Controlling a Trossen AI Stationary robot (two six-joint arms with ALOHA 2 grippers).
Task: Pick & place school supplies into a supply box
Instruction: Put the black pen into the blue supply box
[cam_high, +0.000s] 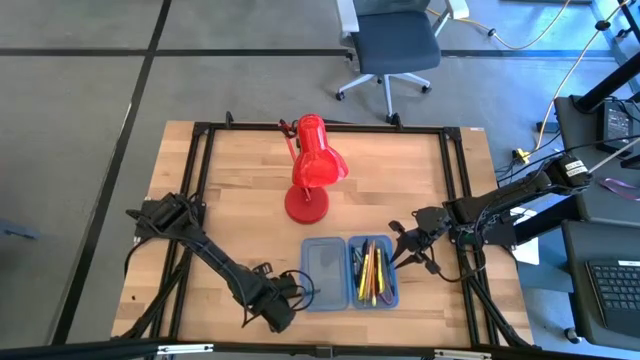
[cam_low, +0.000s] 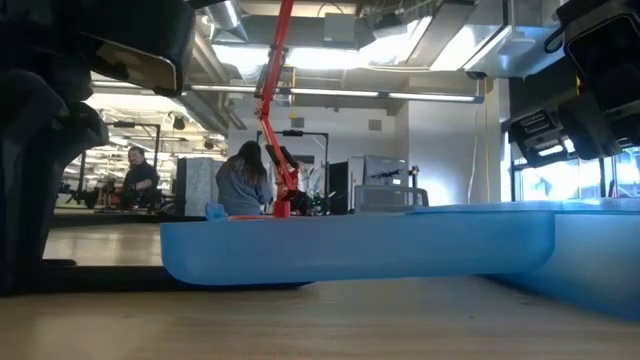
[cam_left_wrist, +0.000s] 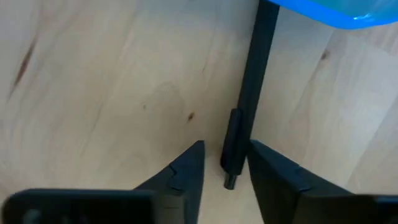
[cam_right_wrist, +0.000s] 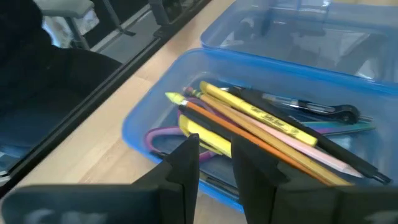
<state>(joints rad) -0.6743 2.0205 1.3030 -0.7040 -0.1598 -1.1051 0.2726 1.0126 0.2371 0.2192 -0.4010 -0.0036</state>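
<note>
The blue supply box (cam_high: 324, 272) lies open on the table's near middle, and it stretches across the low view's middle and right. Its left half is empty. Its right half (cam_right_wrist: 149, 118) holds yellow and orange pencils (cam_right_wrist: 267, 118), dark pens and purple-handled scissors (cam_right_wrist: 158, 137). A black pen (cam_left_wrist: 249, 93) lies flat on the wood, one end by the box's corner (cam_left_wrist: 336, 12). My left gripper (cam_left_wrist: 225, 155), just left of the box (cam_high: 290, 300), is open, with one finger on either side of the pen's clip end, not touching it. My right gripper (cam_right_wrist: 215, 155) hovers by the right half's far-right corner (cam_high: 400, 245), narrowly open and empty.
A red desk lamp (cam_high: 315, 165) stands on its round base just beyond the box; its arm (cam_low: 270, 90) rises behind the box in the low view. A black frame (cam_high: 200, 180) runs around the table top. Bare wood lies to the left and far right of the lamp.
</note>
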